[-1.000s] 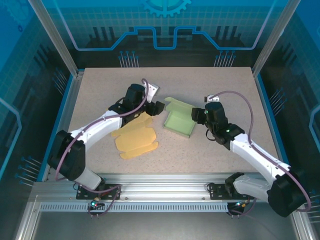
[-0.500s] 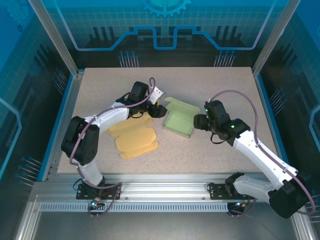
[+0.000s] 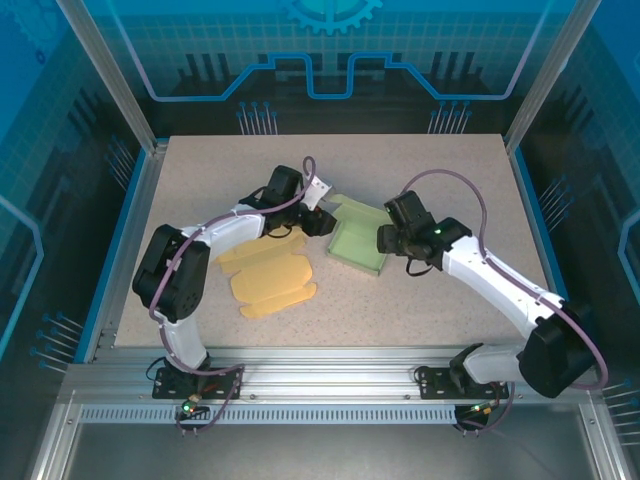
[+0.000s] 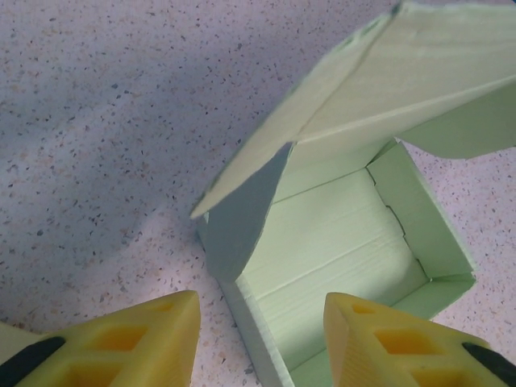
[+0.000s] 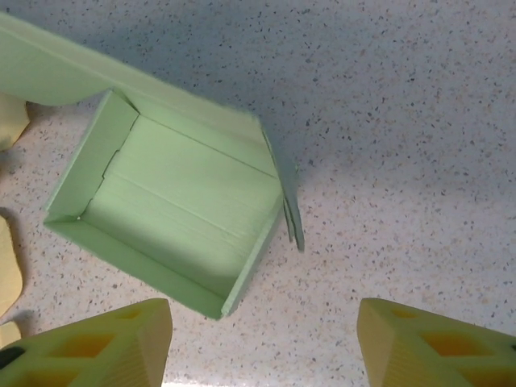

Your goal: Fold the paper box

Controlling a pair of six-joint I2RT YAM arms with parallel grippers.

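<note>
Left gripper (image 4: 260,326) is hanging with jaws parted, empty, the green paper box (image 4: 339,242) sitting just below and ahead. Right gripper (image 5: 264,330) is part open, the box lying ahead-left of it

Count of things present
One green paper box (image 3: 358,246), one flat yellow blank (image 3: 272,288), two robot arms (image 3: 215,235).

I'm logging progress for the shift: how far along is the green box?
Done: the green box has its four walls standing, so the tray is formed. In hand: the left gripper and right gripper flank it, both open, holding nothing. Left: the lid stands open with its side flaps untucked, so it needs closing. A yellow sheet lies flat beside it, unfolded.
</note>
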